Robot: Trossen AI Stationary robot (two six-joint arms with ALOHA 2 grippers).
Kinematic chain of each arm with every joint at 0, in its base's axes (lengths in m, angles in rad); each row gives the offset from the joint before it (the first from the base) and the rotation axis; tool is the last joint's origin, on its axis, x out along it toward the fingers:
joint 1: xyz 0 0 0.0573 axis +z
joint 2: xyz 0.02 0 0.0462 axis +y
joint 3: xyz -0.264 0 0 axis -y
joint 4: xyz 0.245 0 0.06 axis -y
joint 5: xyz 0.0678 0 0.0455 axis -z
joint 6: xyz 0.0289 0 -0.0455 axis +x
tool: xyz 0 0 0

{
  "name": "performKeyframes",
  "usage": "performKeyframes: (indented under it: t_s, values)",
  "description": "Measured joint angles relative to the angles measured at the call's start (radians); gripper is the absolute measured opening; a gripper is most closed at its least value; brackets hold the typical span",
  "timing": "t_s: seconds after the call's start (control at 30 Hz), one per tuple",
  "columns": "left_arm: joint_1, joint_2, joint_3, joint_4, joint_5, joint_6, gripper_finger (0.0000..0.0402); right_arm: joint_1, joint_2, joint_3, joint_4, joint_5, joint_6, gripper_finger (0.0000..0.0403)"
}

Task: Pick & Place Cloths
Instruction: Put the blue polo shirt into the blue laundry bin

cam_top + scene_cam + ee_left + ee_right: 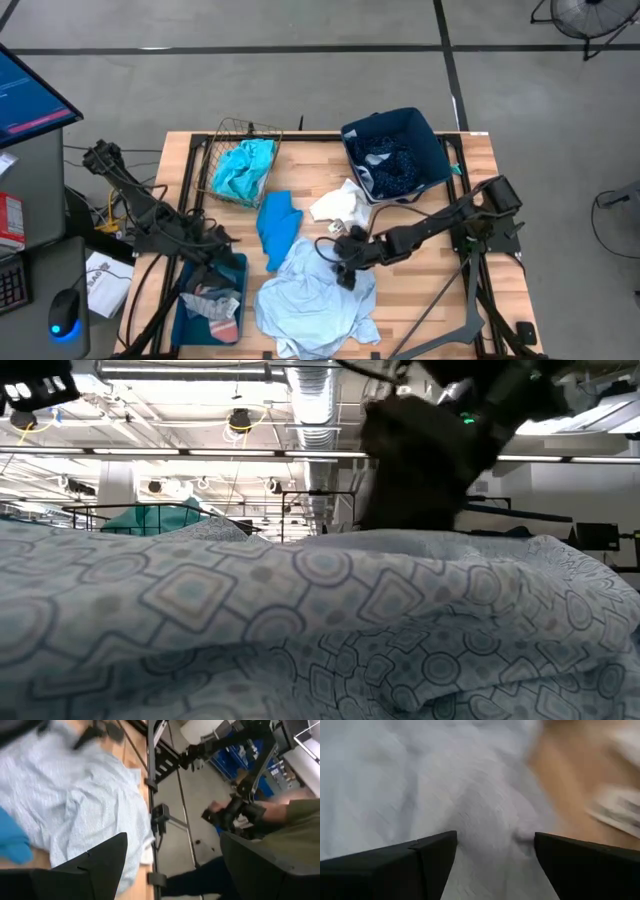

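A pale blue-grey patterned cloth [315,300] lies crumpled on the table's near middle and fills the low view [300,620]. My right gripper [345,268] [495,834] is open, low over the cloth's far part, pointing down. A bright blue cloth [277,228] and a white cloth [338,205] lie flat beyond it. A turquoise cloth [243,168] sits in a wire basket. A navy dotted cloth [398,165] is in the navy bin. My left gripper [222,262] [173,837] is open above the teal tray's far end. My right gripper stands open over a raised fold of the pale cloth [485,805], coming from above. I cannot tell whether its fingertips touch the cloth.
The teal tray [180,318] at the near left corner holds small grey and coral pieces [215,305]. The wire basket [240,130] and navy bin [440,150] stand along the far edge. A person's bare hand [230,815] shows beyond the table's near edge.
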Motion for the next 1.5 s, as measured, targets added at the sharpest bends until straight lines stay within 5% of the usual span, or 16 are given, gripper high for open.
performKeyframes:
  t_s: [0.17,0.37,0.77,1.17,1.5]
  values:
    - [0.002,0.002,0.000,0.013,-0.035,0.011,0.0301,0.009,0.068,0.043,-0.045,-0.024,0.069,0.0223]
    - [0.008,0.002,0.000,0.023,-0.094,0.017,0.0301,0.007,0.073,0.134,-0.127,-0.048,0.024,0.0027]
    - [0.008,0.002,0.000,0.051,-0.291,0.018,0.0301,-0.018,-0.091,0.420,-0.265,0.042,-0.118,0.0006]
    - [0.008,0.004,0.000,0.086,-0.426,0.018,0.0301,-0.127,-0.293,0.697,-0.554,0.425,-0.257,0.0006]
    - [0.008,0.004,0.000,0.097,-0.447,0.017,0.0301,-0.398,-0.477,0.837,-0.619,0.684,-0.382,0.0006]
